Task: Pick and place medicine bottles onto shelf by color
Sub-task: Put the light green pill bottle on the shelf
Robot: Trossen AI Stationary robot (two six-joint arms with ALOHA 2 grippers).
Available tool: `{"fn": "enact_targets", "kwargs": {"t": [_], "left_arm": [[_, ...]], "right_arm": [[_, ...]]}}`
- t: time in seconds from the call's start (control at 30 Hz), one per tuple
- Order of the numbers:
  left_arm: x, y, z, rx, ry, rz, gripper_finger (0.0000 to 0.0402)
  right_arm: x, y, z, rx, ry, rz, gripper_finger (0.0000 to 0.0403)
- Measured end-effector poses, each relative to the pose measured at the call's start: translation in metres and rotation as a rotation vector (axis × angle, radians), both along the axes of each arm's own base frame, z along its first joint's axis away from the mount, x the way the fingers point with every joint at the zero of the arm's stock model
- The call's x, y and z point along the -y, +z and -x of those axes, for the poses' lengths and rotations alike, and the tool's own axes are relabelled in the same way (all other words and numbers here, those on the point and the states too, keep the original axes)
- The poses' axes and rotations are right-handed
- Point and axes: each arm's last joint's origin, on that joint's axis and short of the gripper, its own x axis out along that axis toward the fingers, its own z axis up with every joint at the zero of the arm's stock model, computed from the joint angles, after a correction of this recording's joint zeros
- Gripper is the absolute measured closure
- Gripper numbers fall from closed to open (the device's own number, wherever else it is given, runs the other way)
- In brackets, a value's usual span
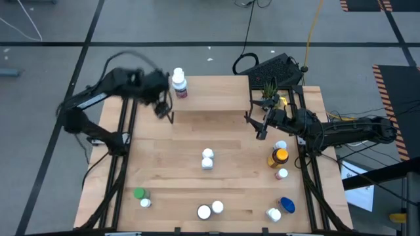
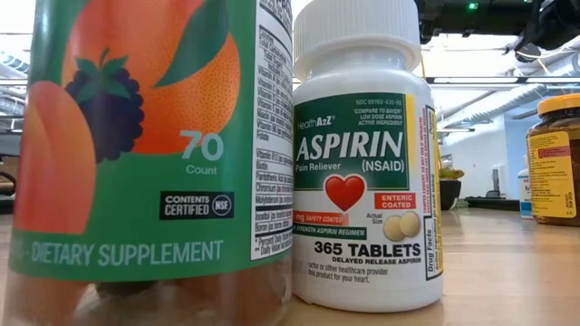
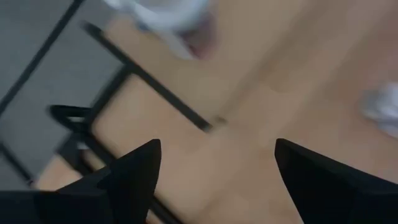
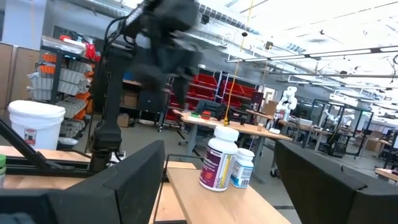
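Observation:
The shelf (image 1: 210, 95), a light-wood board on black legs, stands at the table's far middle. Two white bottles, one pink-labelled and one blue-labelled, stand on its far left corner; they also show in the right wrist view (image 4: 219, 165). My left gripper (image 1: 161, 110) is open and empty above the shelf's near left corner (image 3: 211, 124). My right gripper (image 1: 261, 131) is open and empty just off the shelf's right end, pointing along the shelf (image 4: 205, 199). Loose bottles stand on the table: two white (image 1: 207, 158), amber (image 1: 278, 157), green (image 1: 140, 194), blue (image 1: 287, 205).
A small potted plant (image 1: 269, 92) stands at the far right by my right arm. More white bottles stand near the front edge (image 1: 210, 210) and at the right (image 1: 282, 174). In the low view a green-labelled supplement bottle (image 2: 145, 163) and an aspirin bottle (image 2: 362, 163) fill the foreground.

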Motion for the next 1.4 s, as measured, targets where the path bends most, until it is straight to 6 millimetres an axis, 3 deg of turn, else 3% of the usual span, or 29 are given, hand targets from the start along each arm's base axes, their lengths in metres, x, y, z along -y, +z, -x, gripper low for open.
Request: {"fn": "enact_targets", "kwargs": {"t": [0.2,0.37,0.53,0.67,0.87,1.1,1.4], "left_arm": [[0.085,-0.029,0.013,0.043,-0.087,0.069,0.0117],[0.148,-0.079,0.021,0.014,-0.177,0.171,0.0138],[0.195,-0.126,0.026,-0.029,-0.272,0.278,0.0153],[0.213,-0.149,0.032,-0.063,-0.220,0.361,0.0154],[0.228,-0.155,0.040,-0.146,-0.149,0.488,0.0146],[0.249,-0.157,0.059,-0.176,-0.364,0.437,0.0142],[0.263,-0.164,0.075,-0.185,-0.320,0.422,0.0137]], "right_arm": [[0.000,0.000,0.000,-0.006,0.000,0.000,0.0103],[-0.003,0.000,-0.001,-0.003,0.020,-0.005,0.0103],[-0.006,0.003,0.000,0.029,0.035,-0.003,0.0103],[-0.006,0.005,0.001,0.054,0.033,0.007,0.0103],[-0.006,0.008,0.001,0.066,0.018,0.059,0.0103],[-0.006,0.015,0.000,0.059,0.010,0.086,0.0103],[-0.006,0.016,0.000,0.069,0.004,0.103,0.0103]]}}
